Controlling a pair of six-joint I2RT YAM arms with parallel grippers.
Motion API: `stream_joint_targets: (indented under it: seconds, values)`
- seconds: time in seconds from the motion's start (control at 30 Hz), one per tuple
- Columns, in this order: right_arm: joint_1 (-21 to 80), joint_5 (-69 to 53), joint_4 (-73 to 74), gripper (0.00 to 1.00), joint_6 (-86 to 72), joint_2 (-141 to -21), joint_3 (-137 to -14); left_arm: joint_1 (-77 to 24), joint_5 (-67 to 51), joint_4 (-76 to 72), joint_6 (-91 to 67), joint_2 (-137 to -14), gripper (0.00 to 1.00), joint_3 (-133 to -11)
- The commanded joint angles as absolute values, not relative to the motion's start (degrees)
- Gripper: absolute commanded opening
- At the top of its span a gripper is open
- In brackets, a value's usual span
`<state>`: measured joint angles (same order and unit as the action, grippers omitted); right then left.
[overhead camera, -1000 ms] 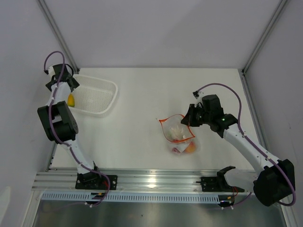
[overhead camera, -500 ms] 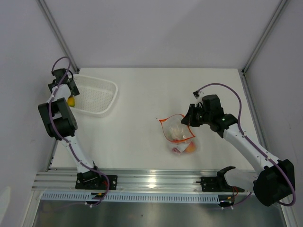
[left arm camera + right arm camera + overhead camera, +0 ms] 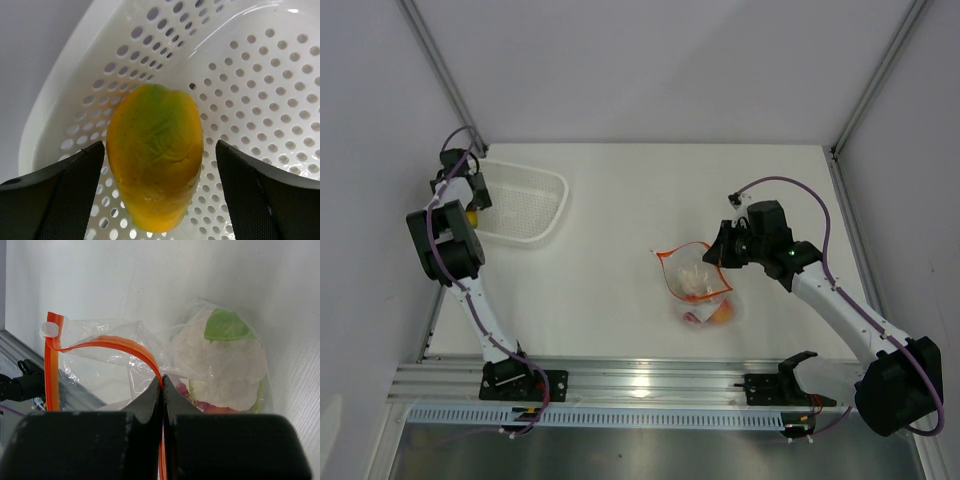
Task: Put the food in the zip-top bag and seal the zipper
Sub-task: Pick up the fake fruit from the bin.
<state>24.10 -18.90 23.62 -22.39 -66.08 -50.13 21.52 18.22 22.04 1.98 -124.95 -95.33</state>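
Observation:
A yellow-orange mango (image 3: 154,155) with a green patch lies in the white mesh basket (image 3: 260,90). My left gripper (image 3: 160,195) stands open with a finger on either side of the mango, neither touching it. From above the mango (image 3: 471,213) shows at the basket's left end under the left gripper (image 3: 472,200). The clear zip-top bag (image 3: 695,282) lies mid-table with its mouth held open. Inside it are a white-and-green vegetable piece (image 3: 225,360) and red fruit. My right gripper (image 3: 162,385) is shut on the orange zipper (image 3: 115,342) at the bag's rim.
The basket (image 3: 525,203) sits at the far left of the table, near the left wall. A round orange fruit (image 3: 720,313) lies at the near end of the bag. A metal rail (image 3: 640,385) runs along the table's near edge.
The left arm has lowered its gripper over the basket's left end and the mango. The right arm and the bag have not moved.

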Motion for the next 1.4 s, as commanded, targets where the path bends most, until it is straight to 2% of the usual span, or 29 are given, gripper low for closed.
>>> stream_joint_targets:
  seconds: [0.0,0.07,0.17,0.2,0.3,0.4,0.5,0.57,0.6,0.67,0.7,0.73,1.0,1.37]
  values:
    - [23.6,-18.5,22.2,0.0,-21.8,-65.5,-49.7,22.1,19.0,21.7,4.0,-125.2,0.93,-99.2]
    - [23.6,-18.5,21.9,0.0,-21.8,-65.7,-49.7,22.2,19.2,21.4,4.5,-125.3,0.9,-99.4]
    - [23.5,-18.6,22.1,0.0,-21.8,-65.7,-49.7,22.3,19.3,20.3,4.6,-124.9,0.81,-98.7]
    - [23.4,-18.7,22.2,0.0,-21.8,-65.6,-49.9,22.2,19.4,20.4,4.5,-125.1,0.76,-98.8]
    - [23.4,-18.7,22.3,0.0,-21.8,-65.5,-50.0,22.2,18.6,21.4,3.5,-125.3,0.71,-99.8]
    - [23.2,-18.8,22.2,0.0,-22.0,-65.5,-50.0,22.3,18.5,21.4,3.1,-125.2,0.6,-99.1]
    - [23.1,-18.8,22.2,0.0,-22.1,-65.5,-50.0,22.3,18.7,21.1,2.8,-124.8,0.4,-97.6]
    - [23.1,-18.8,22.3,0.0,-22.1,-65.4,-50.0,22.3,18.4,20.7,1.8,-123.4,0.3,-95.9]
    - [23.0,-18.8,22.3,0.0,-22.1,-65.3,-50.1,22.3,17.7,20.7,1.2,-122.7,0.2,-95.4]
    - [23.0,-18.9,22.6,0.0,-22.5,-65.0,-50.4,22.3,16.6,20.1,0.4,-120.3,0.13,-94.1]
    - [22.9,-18.9,22.6,0.0,-22.6,-64.9,-50.6,22.2,16.4,20.1,-1.4,-119.7,0.03,-92.7]
    - [22.9,-18.9,22.8,0.0,-22.8,-64.7,-50.6,22.1,16.0,20.1,-2.0,-118.8,0.01,-92.2]
    - [22.7,-16.4,23.8,0.0,-23.2,-63.0,-50.7,20.7,11.6,16.0,-10.0,-106.1,0.01,-83.3]
    - [22.8,-10.3,27.2,0.0,-23.5,-62.6,-53.8,10.5,-5.5,17.4,-25.0,-84.0,0.01,-74.7]
